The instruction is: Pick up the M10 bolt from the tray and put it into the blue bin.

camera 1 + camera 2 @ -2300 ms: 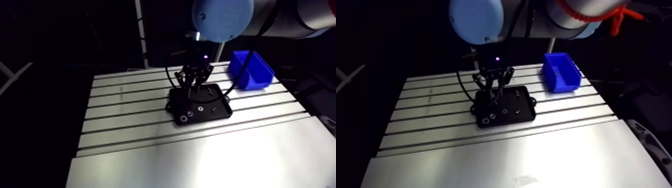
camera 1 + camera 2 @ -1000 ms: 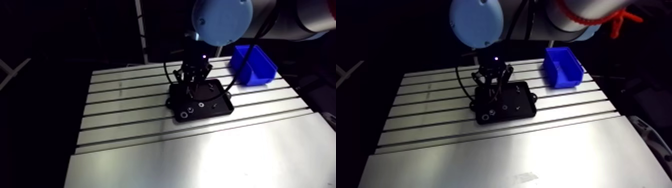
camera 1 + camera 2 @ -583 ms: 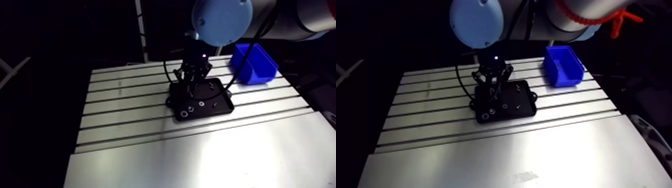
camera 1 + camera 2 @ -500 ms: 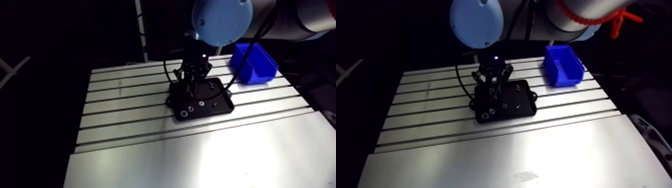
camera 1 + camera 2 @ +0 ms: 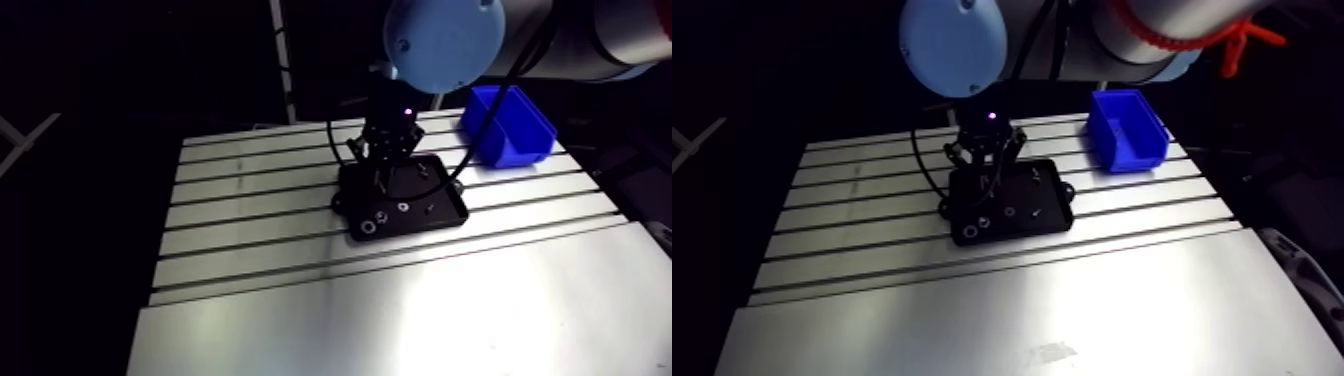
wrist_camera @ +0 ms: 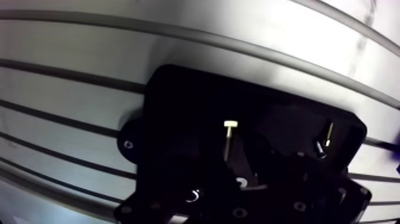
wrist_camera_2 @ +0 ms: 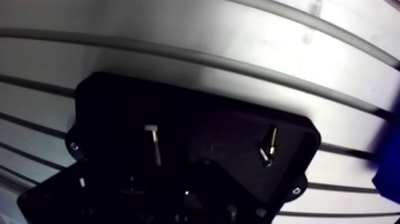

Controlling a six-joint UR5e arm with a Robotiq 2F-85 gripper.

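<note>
A black tray [image 5: 445, 212] lies mid-table on the slotted aluminium. In the wrist view a pale bolt [image 6: 228, 140] lies in the tray [image 6: 178, 101], head pointing away from the gripper and shank running in under it. A second, darker bolt [image 6: 324, 140] lies to one side of the first. My gripper [image 5: 386, 178] hangs low over the far left part of the tray, its linkage spread open with nothing gripped. Its dark tips barely show against the tray in the wrist view. The blue bin [image 5: 506, 124] stands at the table's far right.
Small ring-shaped parts [image 5: 369, 229] lie in the near part of the tray. Long slots run across the table [image 5: 250, 230]. A smooth bright plate [image 5: 400, 320] covers the near half of the table. A vertical post [image 5: 283, 60] rises behind the table's back edge.
Since the earliest frames the gripper has come down closer to the tray, and the arm view has shifted slightly. In the latest frames nothing visibly moves.
</note>
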